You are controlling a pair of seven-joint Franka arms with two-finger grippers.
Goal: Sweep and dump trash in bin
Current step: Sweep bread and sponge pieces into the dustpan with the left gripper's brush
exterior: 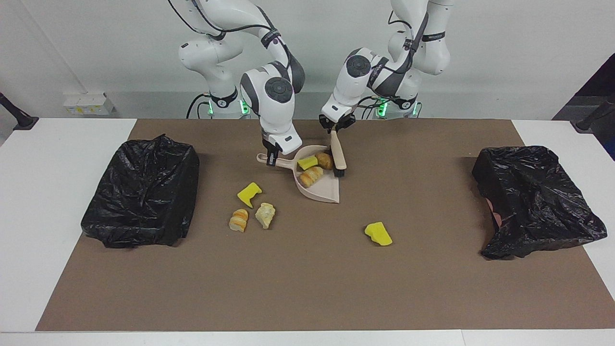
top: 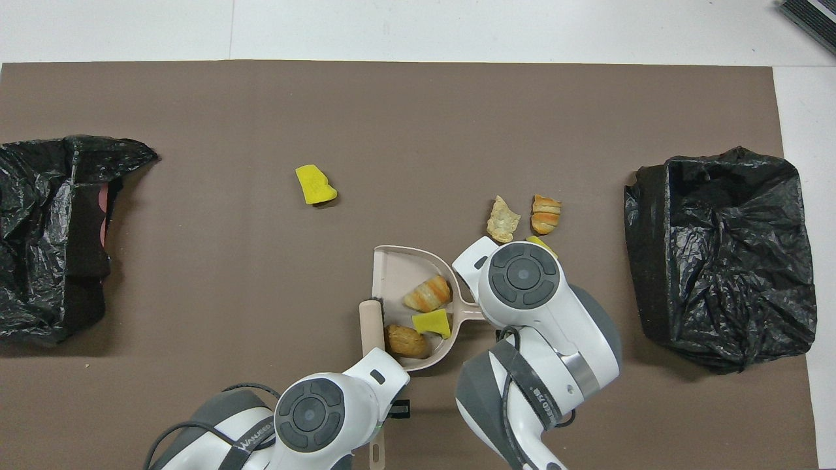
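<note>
We see our right tool [exterior: 271, 161] clamped on the handle of the beige dustpan [exterior: 321, 190], which lies flat on the brown mat [exterior: 307, 278] covering the surface; its handle points toward the right arm's end, and its open mouth faces the left arm's end. Our left tool [exterior: 335, 129] is shut on the handle of the brush [exterior: 338, 156], whose long axis runs away from the robots along the pan's mouth, bristles down at the mouth's edge.

Three pieces of trash lie in the pan: a brown bread roll [exterior: 325, 160] just beside the brush, a yellow sponge chunk [exterior: 307, 163] and a striped croissant piece [exterior: 311, 176], its long axis slanted across the pan.

Outside the pan, a second yellow chunk [exterior: 249, 192], another striped piece [exterior: 239, 220] and a pale crumbly lump [exterior: 264, 215] sit close together toward the right arm's end. A third yellow chunk [exterior: 378, 234] lies alone, farther from the robots. A bin lined with black bag [exterior: 141, 192] stands at the right arm's end, another black-bagged bin [exterior: 533, 202] at the left arm's.
</note>
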